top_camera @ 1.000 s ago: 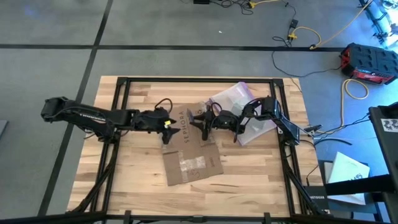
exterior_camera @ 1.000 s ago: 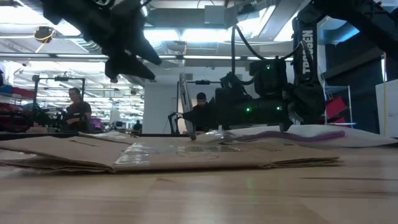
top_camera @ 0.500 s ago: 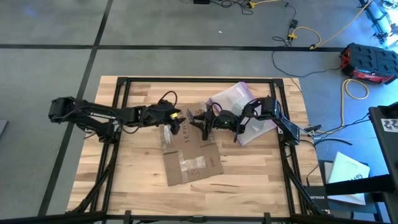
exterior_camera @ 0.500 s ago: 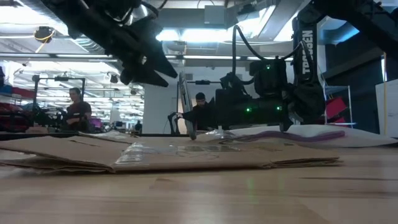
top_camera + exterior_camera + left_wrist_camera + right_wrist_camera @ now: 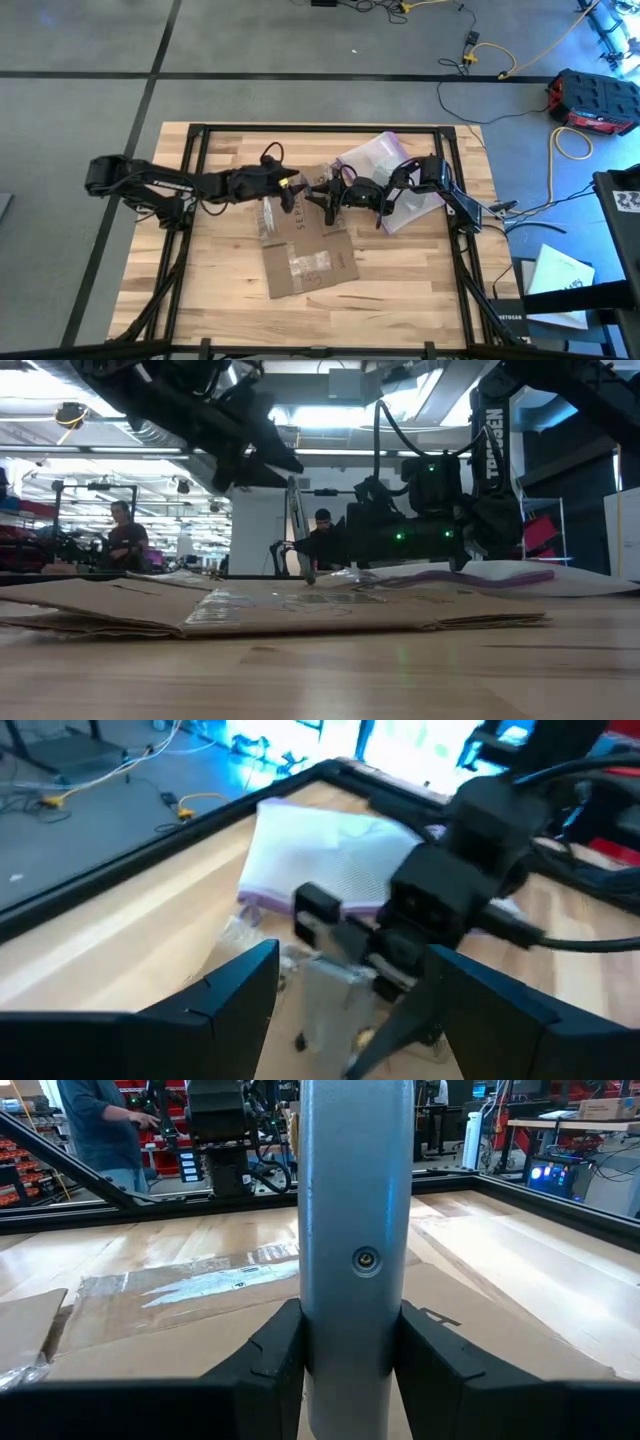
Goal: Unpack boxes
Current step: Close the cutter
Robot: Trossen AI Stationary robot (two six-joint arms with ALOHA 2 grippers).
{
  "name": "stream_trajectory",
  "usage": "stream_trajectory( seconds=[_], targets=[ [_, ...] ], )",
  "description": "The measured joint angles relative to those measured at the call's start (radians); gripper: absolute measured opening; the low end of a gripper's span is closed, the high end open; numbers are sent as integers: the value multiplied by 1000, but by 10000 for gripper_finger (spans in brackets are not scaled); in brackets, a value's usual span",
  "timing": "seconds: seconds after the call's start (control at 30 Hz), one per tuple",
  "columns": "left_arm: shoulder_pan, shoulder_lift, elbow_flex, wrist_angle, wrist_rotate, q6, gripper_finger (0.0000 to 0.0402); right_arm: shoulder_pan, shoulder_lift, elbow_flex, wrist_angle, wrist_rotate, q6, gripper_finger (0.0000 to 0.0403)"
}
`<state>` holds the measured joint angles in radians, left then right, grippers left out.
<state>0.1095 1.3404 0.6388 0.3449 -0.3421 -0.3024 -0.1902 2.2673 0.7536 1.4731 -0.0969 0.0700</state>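
A brown cardboard box [image 5: 310, 250] with black SEPHORA lettering lies opened out flat on the table [image 5: 200, 270]; the low view shows it as a low sheet [image 5: 250, 610]. My right gripper [image 5: 327, 200] reaches over its far part from the table's right and is shut on a grey knife-like tool [image 5: 357, 1230]. My left gripper [image 5: 291, 196] hangs open in the air above the box's left part, its fingers [image 5: 225, 995] pointing toward the right gripper [image 5: 430, 910], nothing between them. My right gripper pinches the grey tool's flat handle [image 5: 355, 1330] between its two fingers [image 5: 275, 1350], one on each side. The fingers come level from the table's right and lie across the tool. The tool stands upright, its lower tip [image 5: 309, 576] down at the cardboard.
A clear plastic bag with a purple edge [image 5: 385, 160] lies at the far right of the table under the right arm [image 5: 440, 185]. Black frame rails [image 5: 190, 150] run around the tabletop. People stand in the room beyond the table [image 5: 120, 535].
My left gripper has gone toward the table's right, over the box and nearer the right gripper, and has tipped up a little, still slanting down. It stays open. The right gripper, the tool and the box have kept still.
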Motion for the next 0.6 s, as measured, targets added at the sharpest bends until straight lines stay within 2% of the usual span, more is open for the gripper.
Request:
stream_trajectory(
  seconds=[0.2, 0.6],
  targets=[
    [10, 35, 0, 14, 30, -56, 237, 0, 0, 0, 0, 0, 0, 104],
    [-29, 64, 0, 65, 28, -158, 237, 1, -1, 0, 1, 2, -1, 104]
  ],
)
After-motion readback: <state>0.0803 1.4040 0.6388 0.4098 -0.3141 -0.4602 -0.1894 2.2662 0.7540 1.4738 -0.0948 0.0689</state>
